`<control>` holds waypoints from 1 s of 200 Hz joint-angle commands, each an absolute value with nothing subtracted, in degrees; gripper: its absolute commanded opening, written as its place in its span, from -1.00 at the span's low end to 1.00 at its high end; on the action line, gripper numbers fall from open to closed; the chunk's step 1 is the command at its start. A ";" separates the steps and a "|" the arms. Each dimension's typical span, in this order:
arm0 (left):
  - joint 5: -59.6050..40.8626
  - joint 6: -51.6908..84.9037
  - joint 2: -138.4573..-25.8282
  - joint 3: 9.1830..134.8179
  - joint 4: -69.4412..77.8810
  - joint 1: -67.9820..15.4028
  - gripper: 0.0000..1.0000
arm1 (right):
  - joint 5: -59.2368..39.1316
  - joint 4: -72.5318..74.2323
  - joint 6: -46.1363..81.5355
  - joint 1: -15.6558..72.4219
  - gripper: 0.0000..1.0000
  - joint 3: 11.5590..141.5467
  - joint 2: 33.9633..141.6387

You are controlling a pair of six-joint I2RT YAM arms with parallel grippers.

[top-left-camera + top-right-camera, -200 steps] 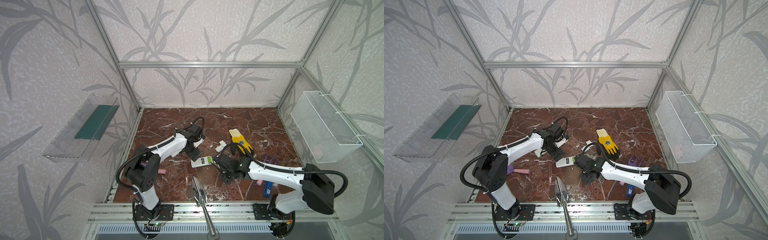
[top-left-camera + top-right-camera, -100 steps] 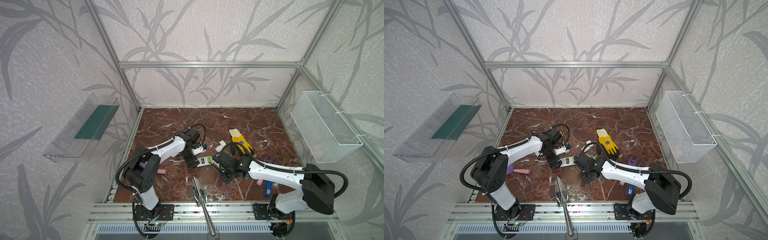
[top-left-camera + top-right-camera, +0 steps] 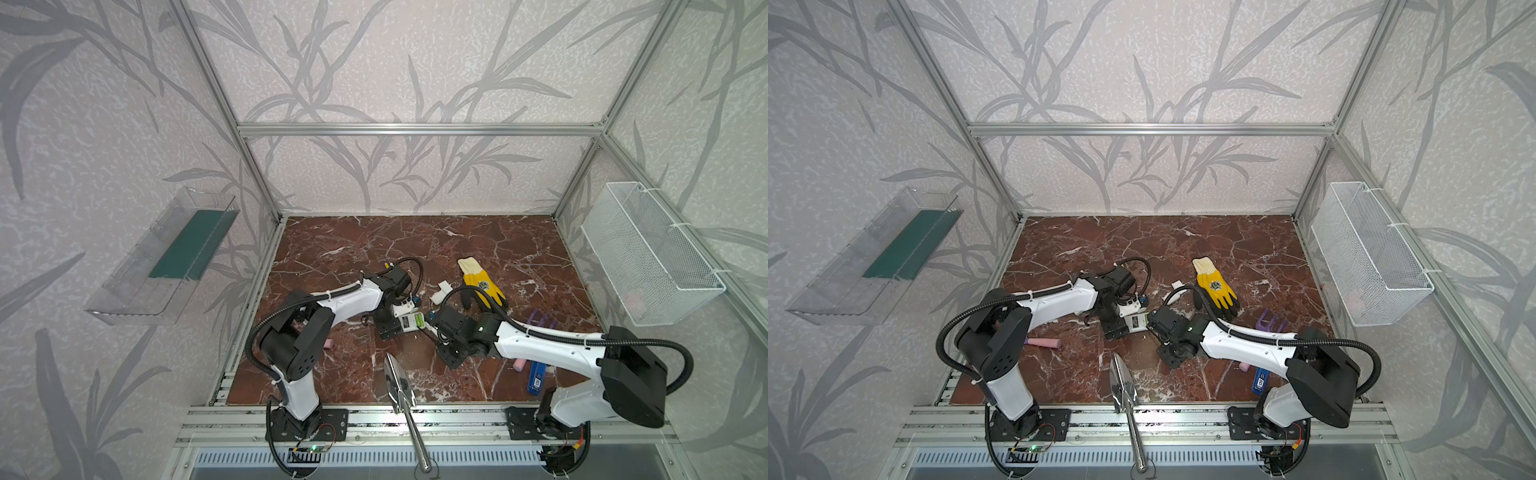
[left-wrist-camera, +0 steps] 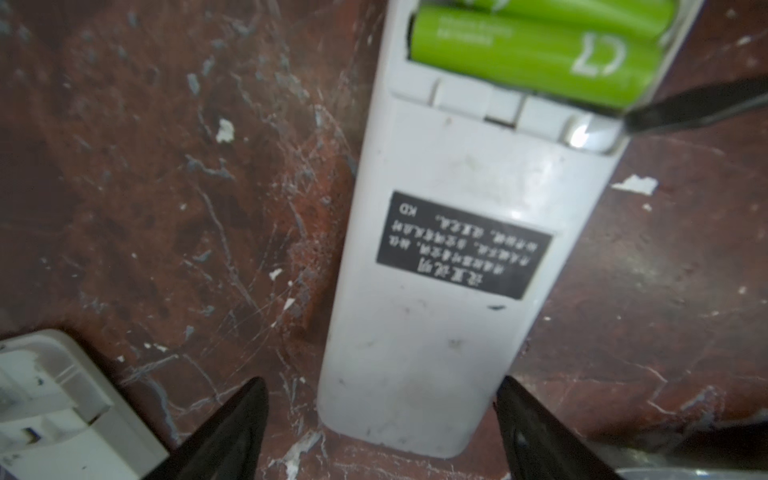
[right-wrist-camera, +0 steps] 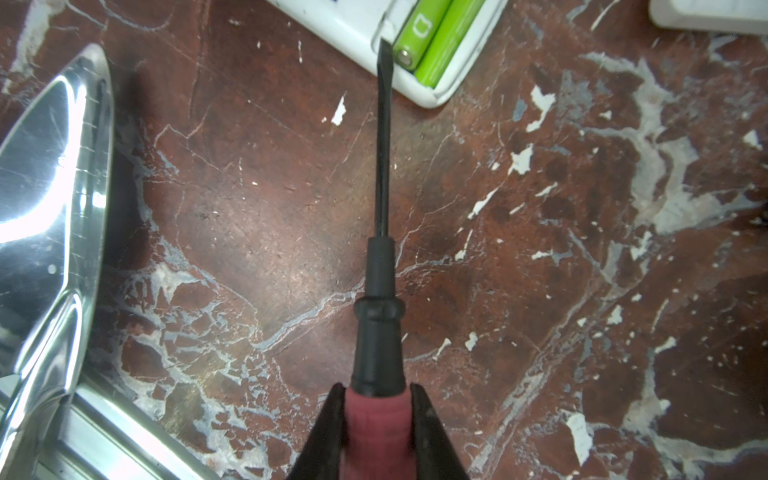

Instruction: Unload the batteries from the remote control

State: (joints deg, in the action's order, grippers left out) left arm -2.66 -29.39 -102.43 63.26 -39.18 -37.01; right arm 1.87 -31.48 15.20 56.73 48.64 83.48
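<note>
Right wrist view: my right gripper [image 5: 377,390] is clamped on the screwdriver [image 5: 382,257], tip at the end of the green batteries [image 5: 434,39] seated in the remote [image 4: 432,332]. My left gripper [image 4: 381,382] straddles the remote, spread, not touching. I'd pin the remote first, then lever gently upward so nothing flicks away.

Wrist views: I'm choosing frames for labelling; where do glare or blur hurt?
Left wrist view: green batteries and the label on the remote control are soft, with a glare spot on its corner. Right wrist view: the trowel blade is blown out; the screwdriver handle is blurred, its shaft sharp.
</note>
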 commanded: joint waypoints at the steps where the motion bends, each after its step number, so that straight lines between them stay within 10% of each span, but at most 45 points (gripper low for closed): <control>1: -1.10 -30.49 -104.13 62.49 -37.97 -37.95 0.62 | 1.49 -31.25 16.24 56.54 -1.00 50.10 84.36; 200: 2.82 -32.24 -104.65 62.56 -39.96 -39.15 -0.21 | 10.09 -29.21 19.80 55.81 -1.00 50.71 86.21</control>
